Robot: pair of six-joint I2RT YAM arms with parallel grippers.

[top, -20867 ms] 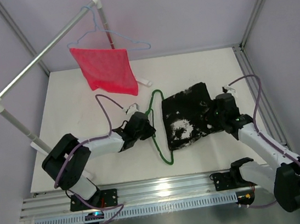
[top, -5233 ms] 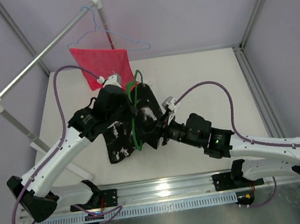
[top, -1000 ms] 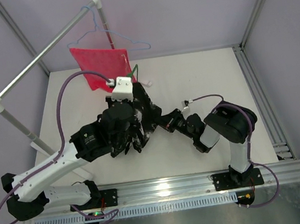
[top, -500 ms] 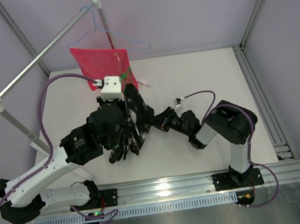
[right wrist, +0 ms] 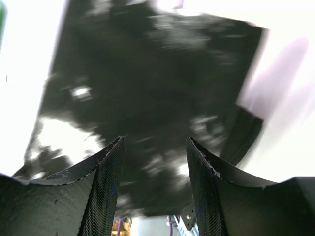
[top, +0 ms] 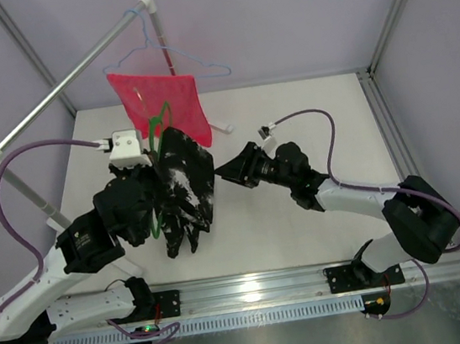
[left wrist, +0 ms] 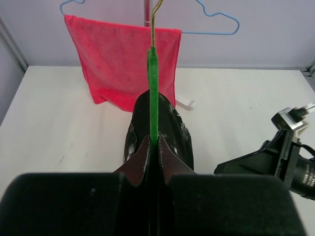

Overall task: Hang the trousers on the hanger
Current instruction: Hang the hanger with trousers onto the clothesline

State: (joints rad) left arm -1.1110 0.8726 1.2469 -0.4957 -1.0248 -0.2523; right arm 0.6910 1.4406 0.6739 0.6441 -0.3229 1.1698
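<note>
The black trousers (top: pixel 185 191) with white splotches hang folded over the green hanger (top: pixel 155 119), lifted off the table. My left gripper (top: pixel 156 200) is shut on the hanger; in the left wrist view the green hanger bar (left wrist: pixel 153 83) runs up from between the closed jaws (left wrist: pixel 154 143), with the trousers (left wrist: pixel 173 129) draped behind. My right gripper (top: pixel 228 170) stands open just right of the trousers, apart from them. The right wrist view shows its open gripper (right wrist: pixel 155 147) with nothing between the fingers and the blurred trousers (right wrist: pixel 147 73) ahead.
A red towel-like cloth (top: pixel 162 104) hangs on a pale blue wire hanger (top: pixel 199 64) from the metal rail (top: pixel 58 88) at the back left. The rail's near support pole (top: pixel 22 189) stands beside my left arm. Aluminium frame posts (top: pixel 391 6) border the right side.
My right gripper has moved left, opened and let go of the trousers. My left arm has carried the hanger and trousers leftward and up, toward the rail.
</note>
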